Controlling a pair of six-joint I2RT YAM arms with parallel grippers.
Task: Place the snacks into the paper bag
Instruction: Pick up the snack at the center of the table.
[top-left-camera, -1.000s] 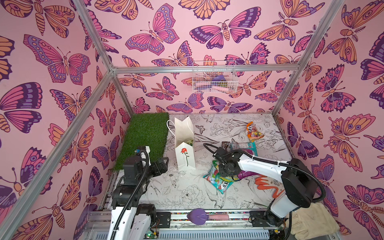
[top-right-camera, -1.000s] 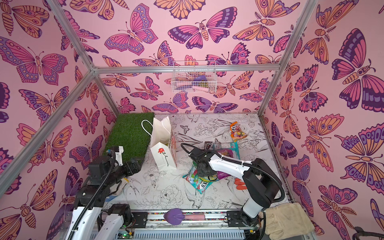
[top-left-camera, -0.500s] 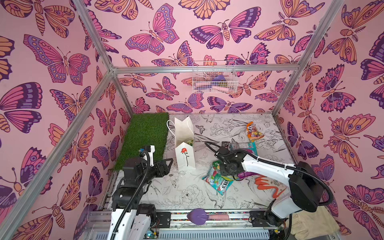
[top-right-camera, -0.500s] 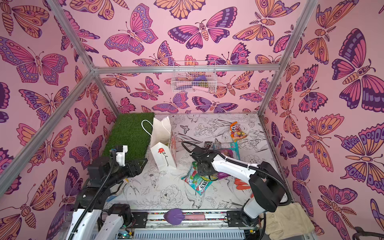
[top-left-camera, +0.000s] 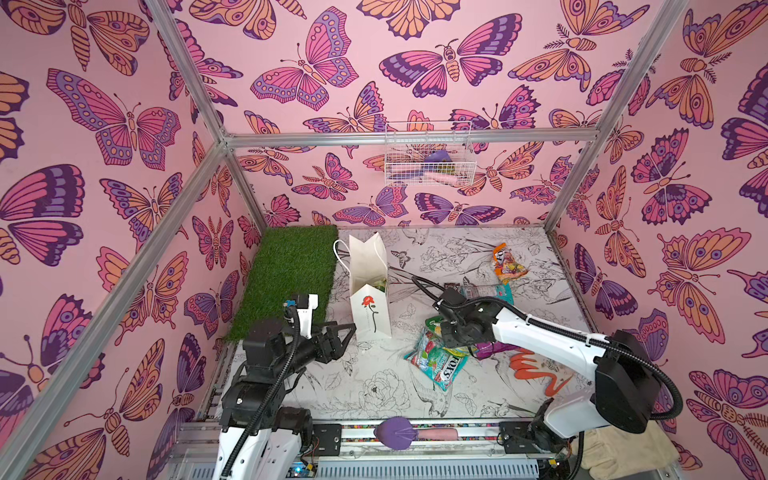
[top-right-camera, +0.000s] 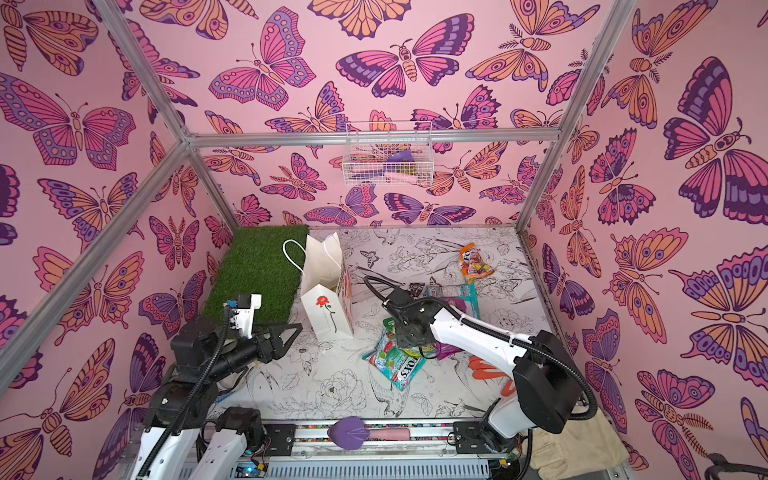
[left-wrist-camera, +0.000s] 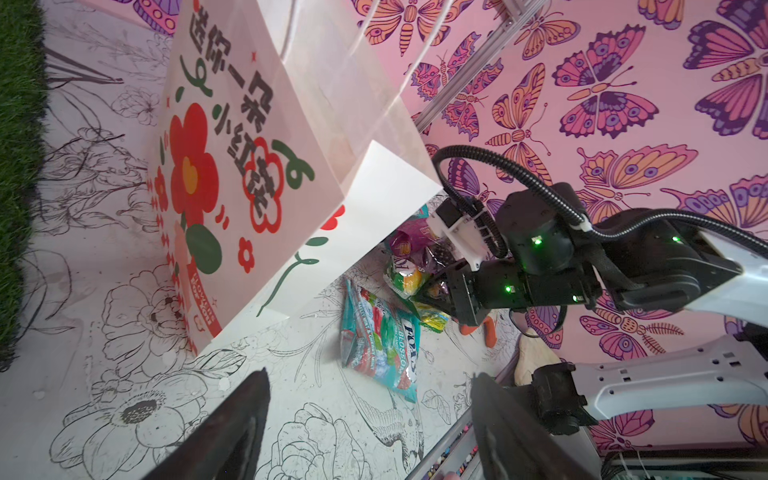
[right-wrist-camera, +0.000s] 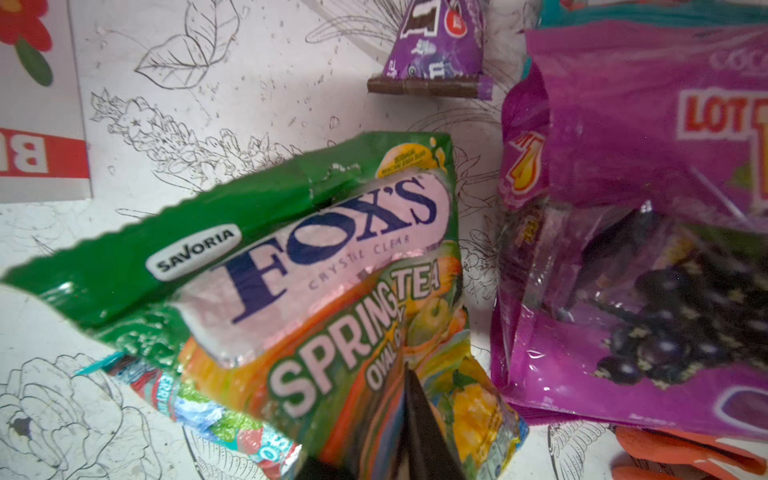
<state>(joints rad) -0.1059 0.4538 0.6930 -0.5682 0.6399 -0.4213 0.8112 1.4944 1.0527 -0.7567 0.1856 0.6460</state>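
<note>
Right gripper (left-wrist-camera: 419, 293): jaws clamped on green-yellow FOX'S packet (right-wrist-camera: 316, 266), which overlaps teal FOX'S packet (top-left-camera: 436, 365); purple grape bag (right-wrist-camera: 623, 208) just beside. Left gripper (left-wrist-camera: 370, 374): jaws apart, near paper bag (top-left-camera: 370, 307). Paper bag: upright, beside grass mat (top-left-camera: 286, 274). Orange packet (top-left-camera: 507, 264): well apart, near back wall.

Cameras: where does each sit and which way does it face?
Top views: high behind the base, looking down over the table; left arm and right arm show.
Left wrist: past the open left pincer toward the paper bag and right arm.
Right wrist: looking down at the green FOX'S packet; right pincer tip shows.
Shared: both wrist views show that packet.
</note>
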